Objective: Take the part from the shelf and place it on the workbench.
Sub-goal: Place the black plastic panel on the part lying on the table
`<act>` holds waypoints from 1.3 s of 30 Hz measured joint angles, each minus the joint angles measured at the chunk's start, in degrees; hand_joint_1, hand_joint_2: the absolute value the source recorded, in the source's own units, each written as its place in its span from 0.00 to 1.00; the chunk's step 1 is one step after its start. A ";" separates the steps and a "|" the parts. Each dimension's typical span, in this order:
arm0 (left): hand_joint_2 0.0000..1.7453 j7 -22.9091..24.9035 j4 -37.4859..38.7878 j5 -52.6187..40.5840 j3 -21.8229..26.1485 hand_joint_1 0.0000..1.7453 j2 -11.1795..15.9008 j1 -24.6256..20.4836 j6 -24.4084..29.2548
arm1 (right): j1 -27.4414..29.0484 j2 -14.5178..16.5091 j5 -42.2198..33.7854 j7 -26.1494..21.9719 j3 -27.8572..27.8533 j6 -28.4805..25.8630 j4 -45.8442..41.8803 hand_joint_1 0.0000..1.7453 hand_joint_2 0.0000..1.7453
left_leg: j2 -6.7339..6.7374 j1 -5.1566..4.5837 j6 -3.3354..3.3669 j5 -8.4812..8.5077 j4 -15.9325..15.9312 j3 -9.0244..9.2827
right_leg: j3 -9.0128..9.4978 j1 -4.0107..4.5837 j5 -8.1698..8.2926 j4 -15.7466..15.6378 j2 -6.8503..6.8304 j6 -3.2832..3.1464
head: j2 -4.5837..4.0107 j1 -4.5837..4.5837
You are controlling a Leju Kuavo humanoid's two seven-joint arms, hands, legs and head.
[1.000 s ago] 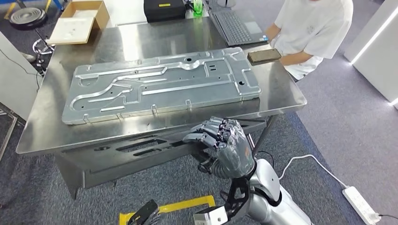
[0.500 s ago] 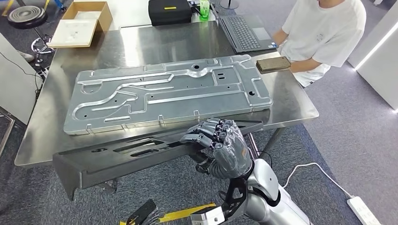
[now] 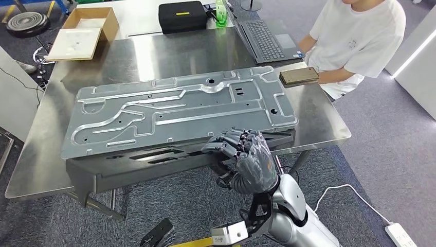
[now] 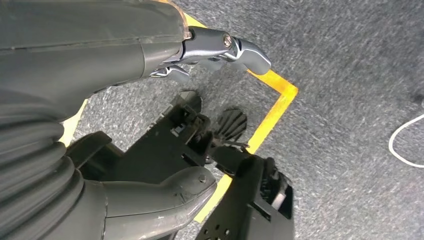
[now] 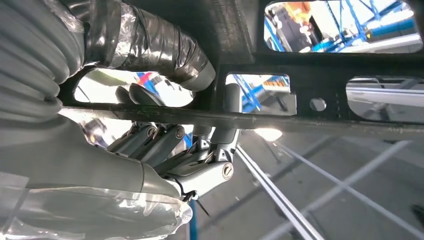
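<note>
The part [image 3: 149,160] is a long dark metal beam with slotted cut-outs. My right hand [image 3: 248,160] grips it near its right end, fingers curled over its top edge. It hangs level across the near edge of the steel workbench [image 3: 321,121], just in front of a large grey machined plate [image 3: 175,110]. In the right wrist view the fingers [image 5: 200,160] wrap round the part's thin rail [image 5: 310,122]. My left hand [image 3: 157,235] hangs low by the floor; in the left wrist view this hand [image 4: 100,100] has thumb and fingers apart and holds nothing.
A person in a white shirt [image 3: 355,41] sits at the bench's far right corner beside a laptop [image 3: 265,33] and a brown phone [image 3: 298,76]. A black case [image 3: 182,15] and a cardboard box [image 3: 85,28] stand at the back. A power strip [image 3: 406,236] lies on the floor.
The whole view has shifted as I came nearer the bench. The part in my right hand has stayed at about the same height.
</note>
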 joint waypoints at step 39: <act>1.00 -0.48 0.01 0.21 0.00 0.00 0.50 0.55 0.44 | 0.82 0.11 1.60 -1.75 -0.64 0.76 0.44 1.00 1.00 | 0.49 0.57 -0.98 0.69 7.86 -7.36 | 1.99 -0.19 -2.09 0.08 -1.73 -0.18 | 0.00 -0.05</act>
